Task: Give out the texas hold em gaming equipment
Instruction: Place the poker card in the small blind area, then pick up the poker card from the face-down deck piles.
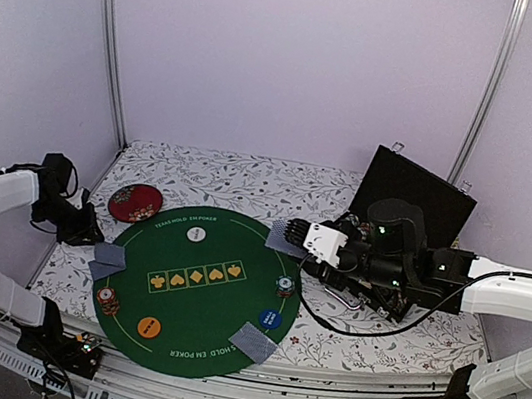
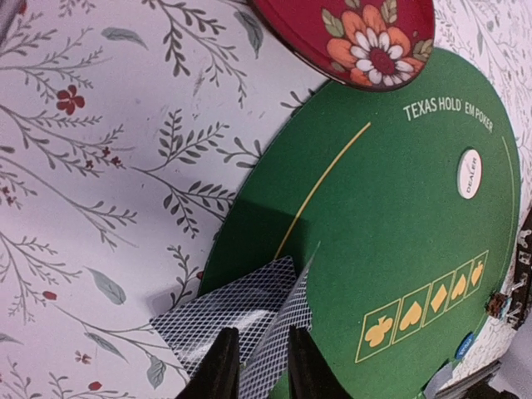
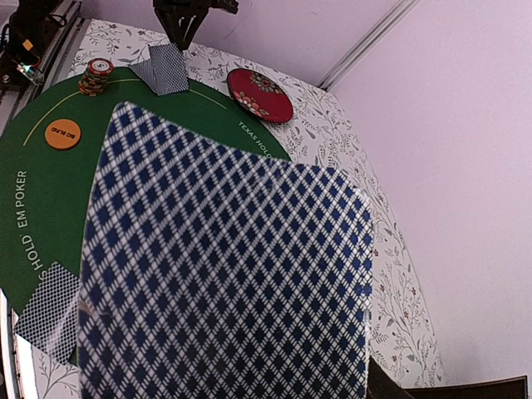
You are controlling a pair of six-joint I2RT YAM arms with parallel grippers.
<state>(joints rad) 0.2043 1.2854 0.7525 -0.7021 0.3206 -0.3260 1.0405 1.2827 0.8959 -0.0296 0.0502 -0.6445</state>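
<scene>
The green round poker mat point(image 1: 195, 295) carries a white dealer button point(image 1: 197, 234), an orange button point(image 1: 150, 327), a blue button point(image 1: 270, 319) and two chip stacks point(image 1: 109, 298) point(image 1: 285, 286). Card pairs lie at the mat's left edge point(image 1: 107, 261) and its near right edge point(image 1: 253, 342). My left gripper point(image 1: 91, 233) is open, and its fingers point(image 2: 220, 370) straddle the left cards point(image 2: 233, 320). My right gripper point(image 1: 308, 242) holds a patterned card point(image 1: 288, 235) over the mat's right rim. That card point(image 3: 224, 274) fills the right wrist view and hides the fingers.
A dark red floral disc point(image 1: 135, 202) lies off the mat at the back left. An open black case point(image 1: 418, 198) stands behind the right arm. The floral tablecloth point(image 1: 249, 177) runs to a back wall with a metal post at each corner.
</scene>
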